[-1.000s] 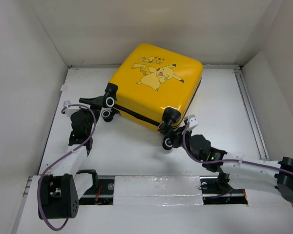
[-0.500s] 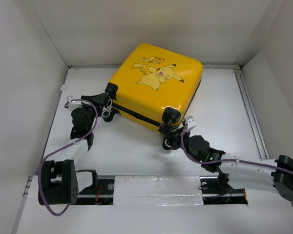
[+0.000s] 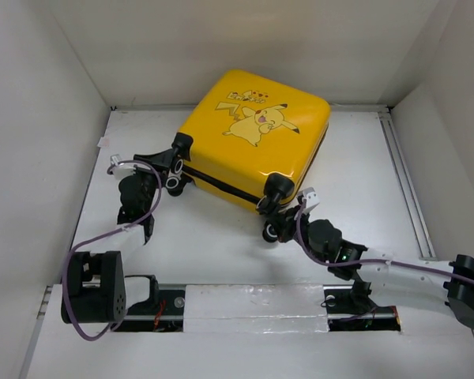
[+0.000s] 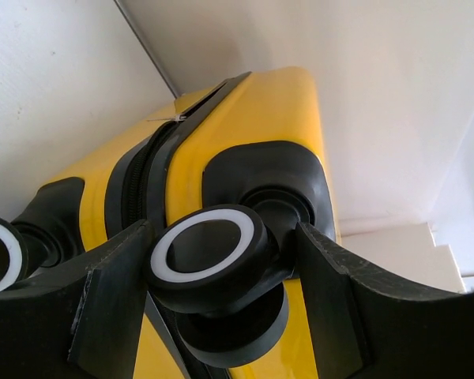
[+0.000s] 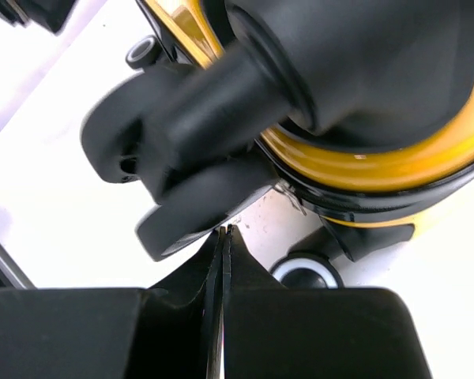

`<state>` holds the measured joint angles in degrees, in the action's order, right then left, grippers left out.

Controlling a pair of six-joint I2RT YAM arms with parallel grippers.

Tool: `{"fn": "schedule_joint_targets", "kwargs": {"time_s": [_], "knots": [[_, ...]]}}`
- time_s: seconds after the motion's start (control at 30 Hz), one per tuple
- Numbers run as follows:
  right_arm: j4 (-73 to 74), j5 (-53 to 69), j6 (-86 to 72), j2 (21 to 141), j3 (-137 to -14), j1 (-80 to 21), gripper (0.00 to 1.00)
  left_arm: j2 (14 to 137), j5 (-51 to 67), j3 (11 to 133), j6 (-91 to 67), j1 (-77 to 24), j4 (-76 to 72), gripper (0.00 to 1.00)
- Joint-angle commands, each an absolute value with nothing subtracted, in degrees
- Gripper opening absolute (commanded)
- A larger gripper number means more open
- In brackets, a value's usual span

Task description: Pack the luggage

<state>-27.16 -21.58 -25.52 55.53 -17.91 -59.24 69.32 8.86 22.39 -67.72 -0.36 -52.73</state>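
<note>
Yellow Pikachu suitcase (image 3: pixel 257 142) lies shut at the table's (image 3: pixel 221 253) far side. The left jaws have edged in, spread astride its wheel (image 4: pixel 209 253) (right jaws clenched, empty), probably to reposition it.

Yellow luggage (image 3: pixel 253 142) on white table (image 3: pixel 221 249)
</note>
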Motion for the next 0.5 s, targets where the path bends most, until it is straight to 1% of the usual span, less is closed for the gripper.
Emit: {"fn": "schedule_joint_targets", "kwargs": {"time_s": [0.0,0.07,0.1,0.2,0.3,0.43,0.47], "knots": [[-26.8,-23.1,-25.0,52.1,-18.7,-58.9,0.0,65.1,11.8,20.2,-66.4,-5.4,-60.9,0.0],[-25.3,-23.1,-25.0,49.8,-19.3,-58.3,0.0,63.4,9.8,18.9,-64.6,-8.1,-60.1,0.0],[-23.9,-23.1,-25.0,48.8,-19.3,-58.3,0.0,61.9,8.1,18.3,-62.7,-11.2,-59.3,0.0],[-19.7,-22.6,-24.3,45.4,-20.0,-56.3,0.0,59.2,7.5,16.1,-61.2,-15.7,-57.9,0.0],[-15.3,-22.0,-23.5,42.8,-21.3,-53.9,0.0,56.9,7.5,13.2,-61.2,-17.0,-58.4,0.0],[-8.5,-22.7,-24.0,40.0,-23.7,-51.8,0.0,52.8,11.3,10.4,-61.1,-17.0,-57.7,0.0],[-6.8,-24.5,-24.0,39.2,-23.7,-51.8,0.02,51.8,11.9,9.3,-61.1,-17.0,-57.1,0.0]]}}
